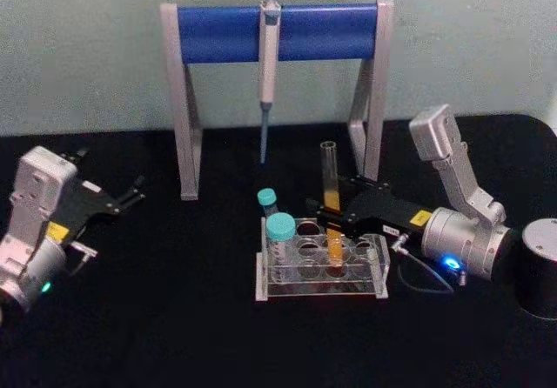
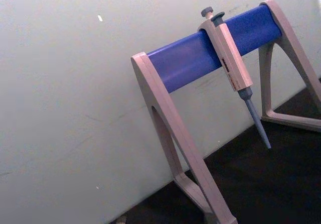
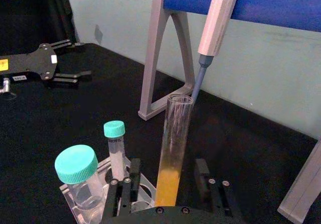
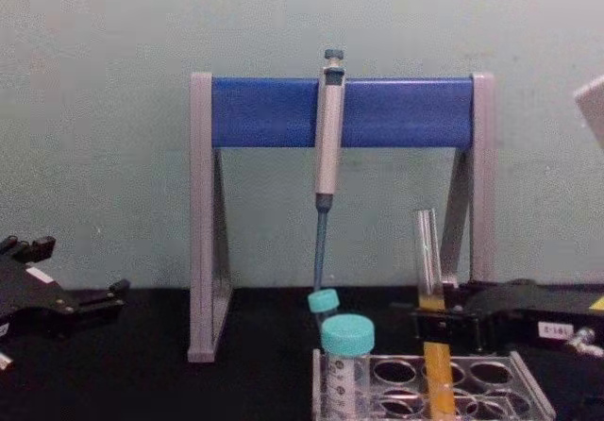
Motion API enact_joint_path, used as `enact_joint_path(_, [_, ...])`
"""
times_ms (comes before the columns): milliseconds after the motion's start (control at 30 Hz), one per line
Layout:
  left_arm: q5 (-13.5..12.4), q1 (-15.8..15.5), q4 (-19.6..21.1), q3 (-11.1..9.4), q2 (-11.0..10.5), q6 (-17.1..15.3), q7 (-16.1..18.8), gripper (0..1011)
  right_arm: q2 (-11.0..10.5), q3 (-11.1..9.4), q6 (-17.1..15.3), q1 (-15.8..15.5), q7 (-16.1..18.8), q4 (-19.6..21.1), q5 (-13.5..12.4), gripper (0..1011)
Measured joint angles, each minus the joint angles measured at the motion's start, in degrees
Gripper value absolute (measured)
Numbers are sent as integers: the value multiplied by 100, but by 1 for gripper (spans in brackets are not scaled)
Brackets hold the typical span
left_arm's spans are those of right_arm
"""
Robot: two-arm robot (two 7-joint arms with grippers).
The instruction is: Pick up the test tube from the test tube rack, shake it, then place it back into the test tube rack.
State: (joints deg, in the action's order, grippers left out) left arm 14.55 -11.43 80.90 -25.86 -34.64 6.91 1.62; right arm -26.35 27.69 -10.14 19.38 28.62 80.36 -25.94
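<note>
Left gripper (image 1: 136,191) was held still above the black table (image 1: 174,318) at far left, fingers spread with nothing between them, well apart from the rack.

The grey-and-blue pipette stand (image 1: 218,33) stood at the back of the table against the wall. A grey pipette (image 1: 269,57) hung from its blue bar, tip pointing down.

In front of the stand, right of centre, sat the clear test tube rack (image 1: 370,275). Its left end held a wide teal-capped vial (image 1: 280,229), and a slimmer teal-capped tube (image 1: 267,198) stood just behind that.

The test tube (image 1: 329,175) stood upright in a hole of the rack, right of the vials. It had no cap, orange-yellow liquid filled its lower part, and its clear top rose well above the rack.

Right gripper (image 1: 320,216) reached in from the right, low over the rack, with one finger on either side of the test tube at about the level of the liquid's top. Fingers were spread: the right wrist view showed a gap between each finger and the glass, so no pinch.

A dark cylinder (image 1: 540,266) stood on the table at far right, just beside the right arm.
</note>
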Motion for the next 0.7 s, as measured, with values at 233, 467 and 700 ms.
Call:
enact_joint_path(233, [0, 0, 0, 0, 0, 0, 0, 1002, -1, -2, 0, -2, -3, 4, -1, 533])
enact_joint_path(467, [0, 0, 0, 0, 0, 0, 0, 1001, -1, -2, 0, -2, -5, 4, -1, 299])
enact_joint_path(700, [0, 0, 0, 0, 0, 0, 0, 1001, -1, -1, 0, -2, -5, 4, -2, 229])
